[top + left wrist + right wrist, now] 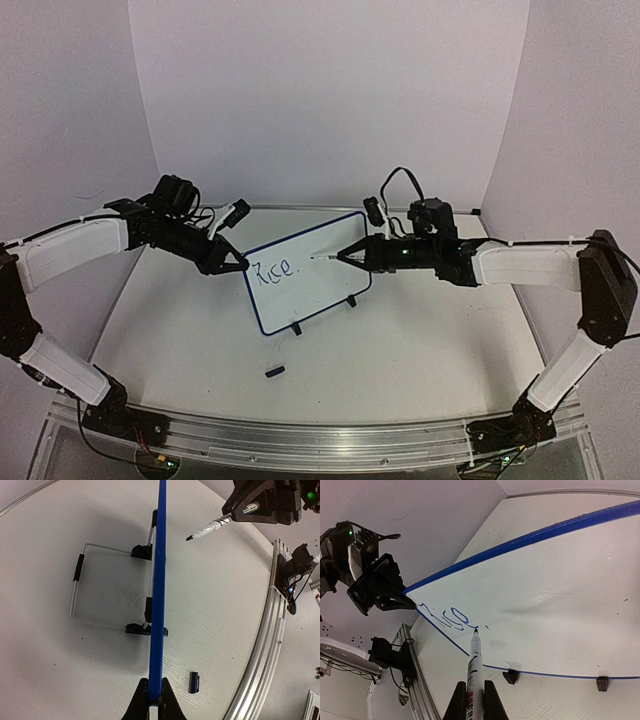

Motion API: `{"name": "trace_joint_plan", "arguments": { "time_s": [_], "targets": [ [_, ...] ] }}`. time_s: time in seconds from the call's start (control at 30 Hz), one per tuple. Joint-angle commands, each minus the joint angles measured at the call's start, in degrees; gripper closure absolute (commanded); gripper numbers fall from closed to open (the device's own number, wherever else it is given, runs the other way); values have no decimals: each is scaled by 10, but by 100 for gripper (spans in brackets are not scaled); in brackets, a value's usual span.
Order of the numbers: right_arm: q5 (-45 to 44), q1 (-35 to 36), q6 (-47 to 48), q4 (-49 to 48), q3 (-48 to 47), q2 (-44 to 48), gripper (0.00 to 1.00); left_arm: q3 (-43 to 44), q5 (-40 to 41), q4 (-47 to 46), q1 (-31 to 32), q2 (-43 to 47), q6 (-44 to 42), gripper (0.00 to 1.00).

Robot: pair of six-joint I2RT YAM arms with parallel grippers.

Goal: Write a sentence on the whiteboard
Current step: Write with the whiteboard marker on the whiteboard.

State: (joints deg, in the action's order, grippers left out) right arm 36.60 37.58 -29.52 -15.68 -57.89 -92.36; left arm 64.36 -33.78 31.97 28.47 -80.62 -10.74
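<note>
left gripper (238, 263): jaws clamped on whiteboard (310, 270) edge | right gripper (345, 256): jaws gripping marker (474, 660) | tip just off whiteboard, beside writing (273, 271) "Rice,"

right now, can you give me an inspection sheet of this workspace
surface: white table, faintly scuffed
job's things: whiteboard propped on a wire stand; sentence reads only "Rice,"; marker tip just off the board
clutter: small dark piece in front of the board
grippers: left gripper shut on the whiteboard's left edge; right gripper shut on the marker
cables: black cable looped above the right wrist
surroundings: pale walls, metal rail at the near edge
</note>
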Motion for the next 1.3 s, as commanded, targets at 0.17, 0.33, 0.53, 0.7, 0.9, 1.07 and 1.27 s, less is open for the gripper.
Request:
{"name": "trace_joint_plan", "arguments": {
  "time_s": [0.17, 0.33, 0.53, 0.7, 0.9, 1.07, 1.27],
  "targets": [
    [22, -7, -23, -53, -41, -42, 100, 3, -5, 12, 5, 0, -3, 100],
    [17, -11, -27, -53, -49, -56, 100, 4, -6, 12, 6, -1, -3, 100],
    [12, -12, -28, -54, -55, -67, 100, 5, -6, 12, 6, -3, -3, 100],
    [14, -13, -27, -54, -64, -75, 100, 5, -6, 12, 7, -5, -3, 100],
    [26, -12, -26, -53, -71, -87, 100, 5, -5, 12, 7, -4, -3, 100],
    [29, -13, -27, -53, -59, -90, 100, 5, -6, 13, 7, -4, -3, 100],
    [31, -13, -30, -52, -38, -93, 100, 6, -6, 13, 7, -5, -3, 100]
  ]
}}
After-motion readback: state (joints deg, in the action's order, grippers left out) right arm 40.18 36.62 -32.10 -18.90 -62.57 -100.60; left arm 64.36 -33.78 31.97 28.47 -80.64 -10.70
